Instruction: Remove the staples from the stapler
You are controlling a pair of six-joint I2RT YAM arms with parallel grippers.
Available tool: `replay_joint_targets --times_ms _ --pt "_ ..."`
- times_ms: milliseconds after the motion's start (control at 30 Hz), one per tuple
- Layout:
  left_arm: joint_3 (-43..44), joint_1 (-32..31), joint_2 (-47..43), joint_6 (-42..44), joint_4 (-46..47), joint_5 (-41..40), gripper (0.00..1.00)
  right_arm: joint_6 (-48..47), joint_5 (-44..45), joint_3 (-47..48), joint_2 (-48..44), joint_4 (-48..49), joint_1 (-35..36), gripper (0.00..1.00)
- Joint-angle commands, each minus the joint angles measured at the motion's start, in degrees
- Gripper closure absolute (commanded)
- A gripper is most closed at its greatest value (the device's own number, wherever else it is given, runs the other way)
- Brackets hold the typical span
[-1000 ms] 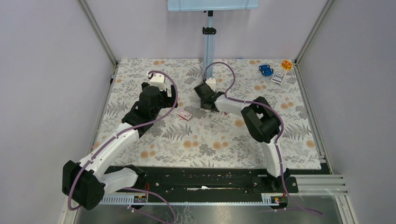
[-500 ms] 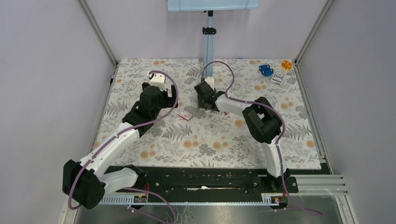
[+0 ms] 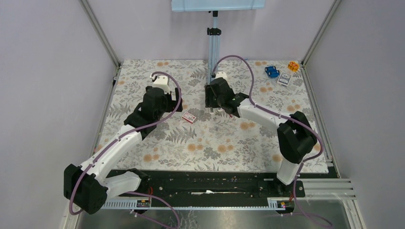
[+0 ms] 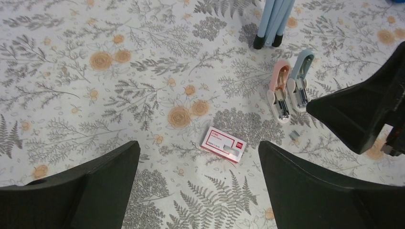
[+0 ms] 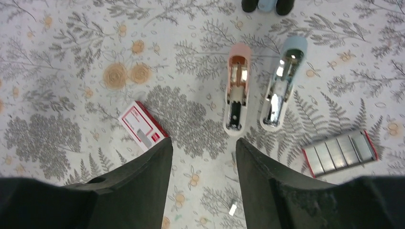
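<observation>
Right wrist view, looking down on pink stapler (image 5: pixel 237 88) and blue stapler (image 5: pixel 282 83), side by side mid-table on the floral table (image 5: pixel 57 57), just near of the far post (image 4: pixel 272 21). Long axes near-to-far, rounded coloured ends pointing far, the blue one's far end leaning slightly right. Just near of them, right gripper (image 5: pixel 203 191), fingers partly apart, holding and touching nothing. Further left, left gripper (image 4: pixel 198 191) spread wide, empty, staple box (image 4: pixel 223 144) lying left of the staplers
</observation>
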Motion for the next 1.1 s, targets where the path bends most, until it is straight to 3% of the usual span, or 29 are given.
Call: replay_joint_targets --times_ms 0,433,800,867,1067 --pt "1.10 0.22 -1.63 -4.72 -1.19 2.68 0.01 -2.09 1.80 -3.81 -4.97 -2.11 0.60 0.40" --pt "-1.48 0.26 -0.86 -12.73 -6.84 5.86 0.01 -0.54 4.84 -6.02 -9.36 -10.31 0.49 0.36" --pt "2.99 0.50 12.17 -20.79 -5.59 6.85 0.01 2.67 4.72 -17.15 -21.80 -13.78 0.49 0.33" --pt "4.65 0.59 14.79 -21.42 -5.49 7.19 0.01 2.59 4.75 -19.72 -23.94 -13.47 0.56 0.29" --pt "10.30 0.85 20.67 -17.48 -5.08 8.47 0.01 1.88 4.26 -21.91 -24.31 -13.11 -1.92 0.23"
